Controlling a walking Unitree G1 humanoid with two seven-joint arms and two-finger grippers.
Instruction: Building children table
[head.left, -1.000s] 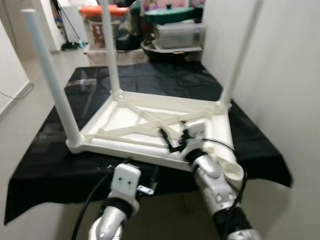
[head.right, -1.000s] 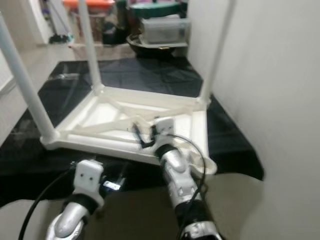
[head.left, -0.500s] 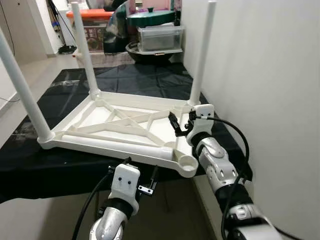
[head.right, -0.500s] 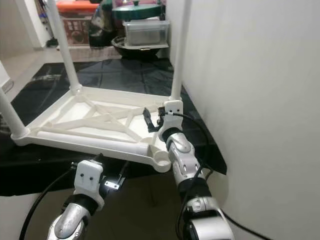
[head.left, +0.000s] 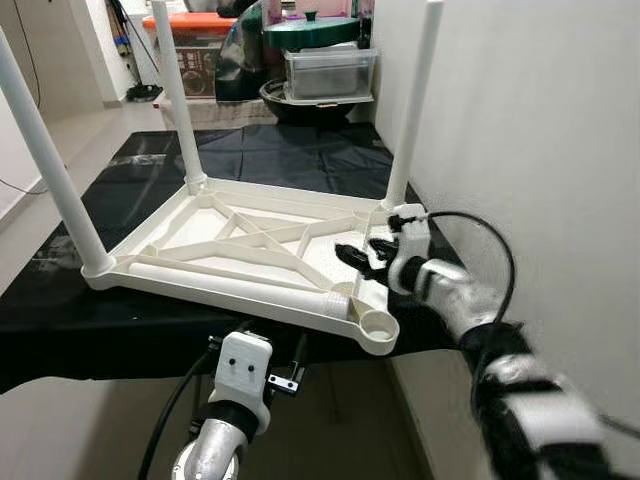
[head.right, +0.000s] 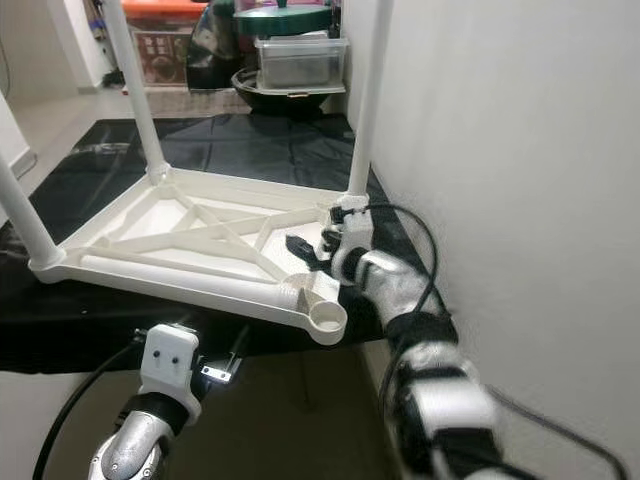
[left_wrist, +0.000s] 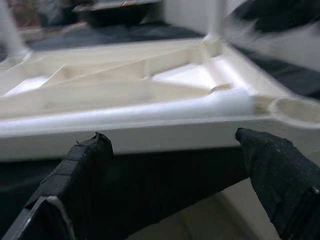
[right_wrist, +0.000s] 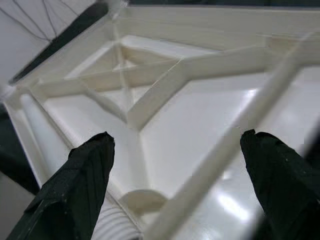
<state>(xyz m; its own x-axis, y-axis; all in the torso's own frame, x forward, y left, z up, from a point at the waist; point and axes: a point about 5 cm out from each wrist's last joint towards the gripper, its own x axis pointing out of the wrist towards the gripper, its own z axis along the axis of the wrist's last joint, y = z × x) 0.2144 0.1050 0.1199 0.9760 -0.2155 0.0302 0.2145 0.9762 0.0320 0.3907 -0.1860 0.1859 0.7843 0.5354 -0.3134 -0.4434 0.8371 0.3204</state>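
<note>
Black-draped bench (head.left: 150, 330) carries upturned children table (head.left: 250, 250), three legs up, loose leg (head.left: 240, 283) by empty socket (head.left: 380, 323). Right gripper (head.left: 362, 257) has swung outward, jaws wide, empty; left gripper (left_wrist: 175, 165) likewise, below edge. Grab looks imminent.

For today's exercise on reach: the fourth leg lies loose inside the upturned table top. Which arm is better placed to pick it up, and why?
Probably the right. The right gripper, fingers open, hovers just beyond the loose leg; the left gripper sits below the table top edge.
</note>
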